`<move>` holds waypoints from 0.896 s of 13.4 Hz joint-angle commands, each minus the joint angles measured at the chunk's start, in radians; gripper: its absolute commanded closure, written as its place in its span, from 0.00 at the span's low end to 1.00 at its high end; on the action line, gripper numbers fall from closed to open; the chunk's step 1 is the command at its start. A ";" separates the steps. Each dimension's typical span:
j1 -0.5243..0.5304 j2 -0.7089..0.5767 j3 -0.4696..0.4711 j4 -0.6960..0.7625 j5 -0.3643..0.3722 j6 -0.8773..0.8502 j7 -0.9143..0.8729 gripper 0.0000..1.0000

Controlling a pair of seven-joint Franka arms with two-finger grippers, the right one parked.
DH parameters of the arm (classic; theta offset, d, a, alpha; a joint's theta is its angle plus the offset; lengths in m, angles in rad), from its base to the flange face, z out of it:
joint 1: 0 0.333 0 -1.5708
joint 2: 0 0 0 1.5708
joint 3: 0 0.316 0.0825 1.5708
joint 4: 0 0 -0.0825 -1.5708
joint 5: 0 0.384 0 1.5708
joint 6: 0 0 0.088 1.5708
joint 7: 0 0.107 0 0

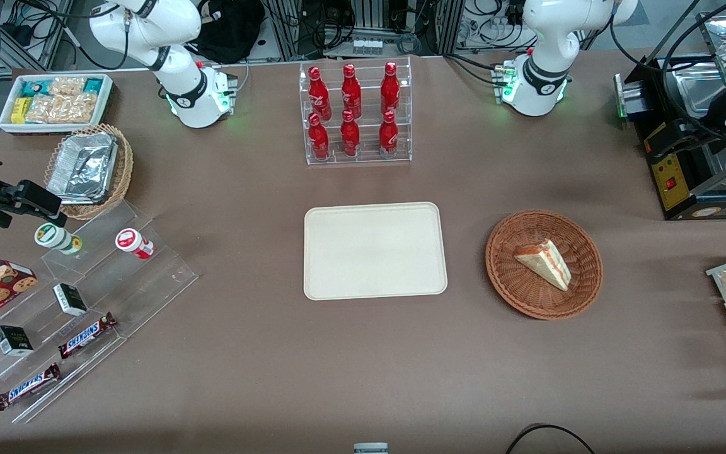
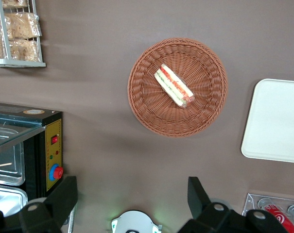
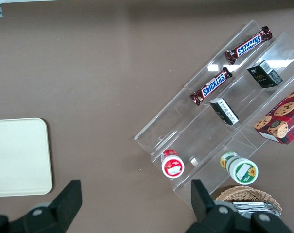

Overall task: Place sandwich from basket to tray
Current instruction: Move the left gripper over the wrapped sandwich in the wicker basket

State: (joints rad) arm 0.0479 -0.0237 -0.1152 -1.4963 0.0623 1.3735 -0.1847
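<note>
The end effector (image 2: 132, 204) hangs high above the table (image 1: 363, 353) with its two dark fingers (image 2: 64, 194) spread wide apart and nothing between them. It looks straight down on the basket (image 2: 147, 104), a stance that reads as a survey before any descent, since it is well clear of everything below.

The sandwich (image 2: 174, 85) lies in the basket, roughly at the middle of the bowl and resting on one flat face, so its layered cut edge shows orange-red and green stripes between white bread. Lying down like this, the wedge likely offers its long sides to a pinch from above. The bread looks soft and would probably squash under a hard squeeze.

The basket is round, shallow and reddish-brown, and its woven wicker makes a ribbed, slightly sloping floor. It sits toward the working arm's end of the table.

Beside it, apart from its rim, lies the tray (image 1: 375, 251): flat, cream-beige, rectangular with rounded corners and a low rim, smooth and bare. The table is covered in a plain brown matte surface.
</note>
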 commanded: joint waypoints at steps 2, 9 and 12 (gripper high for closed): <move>-0.002 0.004 -0.011 0.013 0.016 -0.011 0.010 0.00; -0.002 0.054 -0.011 0.008 0.016 -0.001 0.008 0.00; -0.002 0.097 -0.011 0.007 0.014 0.028 0.005 0.00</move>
State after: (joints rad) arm 0.0470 0.0458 -0.1219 -1.5014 0.0625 1.3886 -0.1847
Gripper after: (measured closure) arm 0.000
